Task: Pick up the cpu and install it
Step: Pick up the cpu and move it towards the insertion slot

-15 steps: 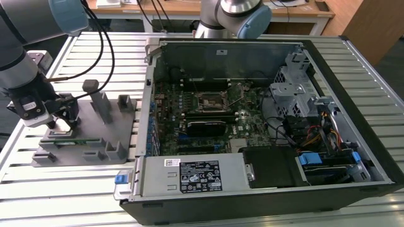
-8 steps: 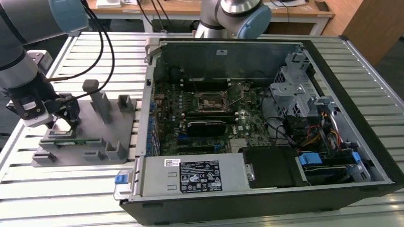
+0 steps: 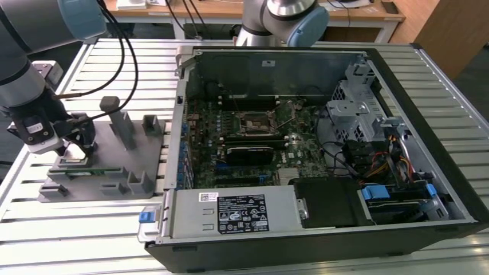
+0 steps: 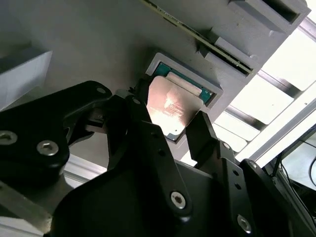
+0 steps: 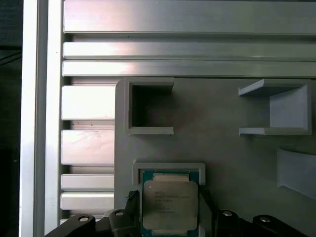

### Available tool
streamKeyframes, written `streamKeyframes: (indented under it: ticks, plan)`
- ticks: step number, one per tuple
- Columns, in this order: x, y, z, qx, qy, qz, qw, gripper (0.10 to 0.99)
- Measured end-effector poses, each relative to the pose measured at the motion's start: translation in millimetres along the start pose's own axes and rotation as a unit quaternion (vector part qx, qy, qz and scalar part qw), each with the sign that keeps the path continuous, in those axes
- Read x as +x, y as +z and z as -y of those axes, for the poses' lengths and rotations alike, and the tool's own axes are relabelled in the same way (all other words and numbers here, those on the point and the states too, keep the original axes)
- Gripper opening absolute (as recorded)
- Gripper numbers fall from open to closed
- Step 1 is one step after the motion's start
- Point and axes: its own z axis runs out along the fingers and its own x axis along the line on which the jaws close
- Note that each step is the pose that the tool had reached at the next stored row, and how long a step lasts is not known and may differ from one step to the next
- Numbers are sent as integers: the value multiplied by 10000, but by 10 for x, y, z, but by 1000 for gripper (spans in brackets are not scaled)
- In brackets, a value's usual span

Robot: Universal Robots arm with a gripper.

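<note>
- cpu [image 5: 170, 206]: small near-square chip, pale metal top up, thin green rim. Seated flat in a shallow framed recess [image 5: 168, 167] of the grey holder block [image 5: 222, 123], close to one side edge of that block, bare table slats beyond the edge.
- Axis: no marked long side. Edges square to the recess frame and to the holder's edge.
- gripper [image 5: 168, 200]: directly above the chip and low over it. One black finger [image 4: 143, 116] stands at each of two opposite sides, straddling the chip in both wrist views. Spread slightly wider than the chip, nothing held. A sliver of green rim shows beside the finger in the first wrist view, so judged not yet closed on it.
- Deciding relation: chip straight below and centred between the fingers. No sideways offset to be seen.
- Progress, as a judgement: pick-up at the grasping stage. Chip not lifted, install not begun.
- Neighbours on the holder: empty square pocket [image 5: 148, 106] just beyond the recess. Narrow green stick [image 3: 86, 170] in a slot along the holder's near edge in the exterior view.
- Carrier: slatted metal table [image 3: 91, 229], holder toward the exterior view's left edge.
- computer case [image 3: 428, 114]: open, just beside the holder on the exterior view's right. Board socket [image 3: 260, 121] well apart from the chip.
</note>
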Motion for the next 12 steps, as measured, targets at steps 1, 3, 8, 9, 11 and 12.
streamKeyframes:
  ticks: [1, 3, 8, 9, 11, 12]
  plan:
    - [1, -1, 0, 1, 0, -1, 10000, 612]
    - [2, -4, 0, 0, 0, 0, 10000, 529]
    - [0, -102, -4, 0, 0, 0, 10000, 529]
    - [0, -129, -5, 0, 0, 0, 10000, 529]
    - [-1, -192, -7, 0, 0, 0, 10000, 529]
    - [-1, -231, -9, 0, 0, 0, 10000, 529]
